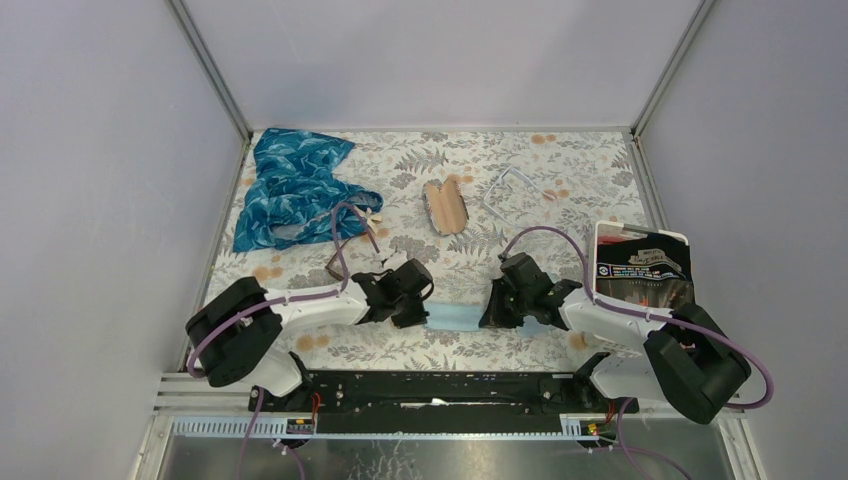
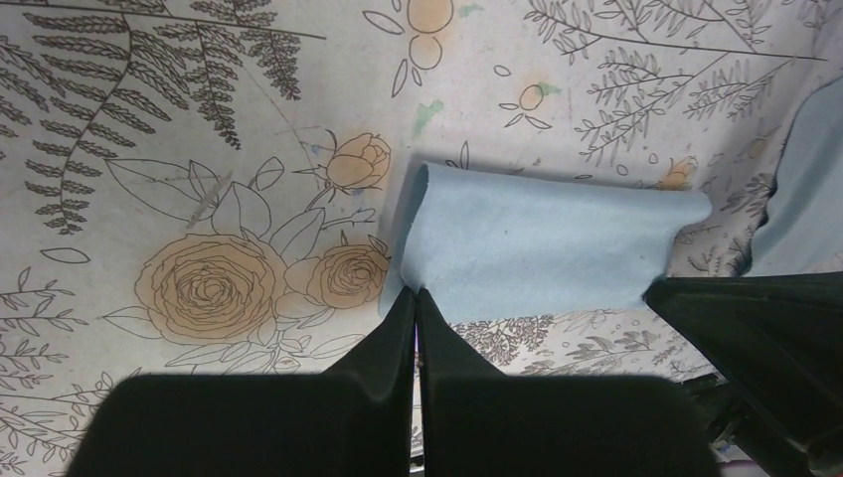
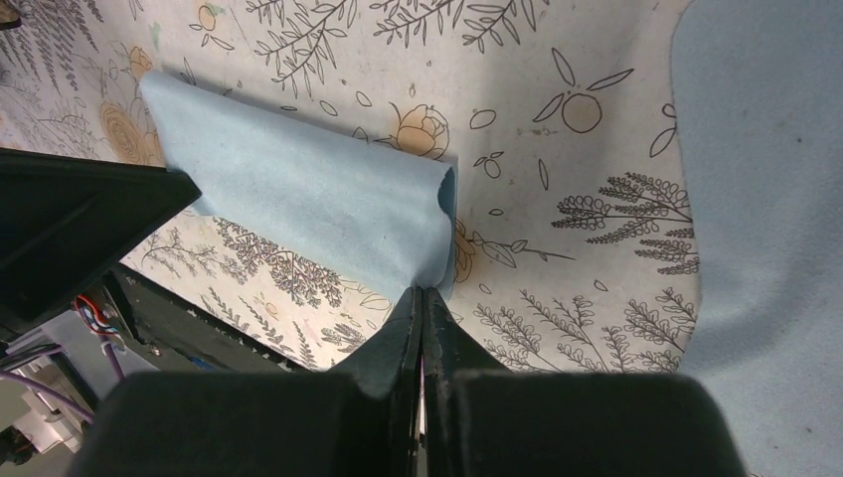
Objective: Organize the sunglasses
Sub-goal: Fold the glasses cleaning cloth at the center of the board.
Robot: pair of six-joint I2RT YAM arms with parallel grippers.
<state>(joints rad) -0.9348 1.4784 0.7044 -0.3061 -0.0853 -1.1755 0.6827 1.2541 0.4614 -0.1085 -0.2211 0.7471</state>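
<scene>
From above, the left gripper and right gripper face each other at the near edge of the table, each pinched shut on one end of a light blue cloth stretched between them. What we take for the sunglasses is a brownish outline just beyond the left gripper, partly crossed by that arm's cable, and well apart from the right gripper. We judge that a swing of the left wrist or its cable could knock them. In the left wrist view, the left gripper has its jaws closed on the cloth's folded corner. The hold is only at the edge, so any pull from the other side could slip it free. The sunglasses do not appear here. In the right wrist view, the right gripper clamps the opposite corner of the cloth just as thinly. If the arms move unevenly, we expect the fold to twist or drop. All but a sliver of the sunglasses is out of frame.
</scene>
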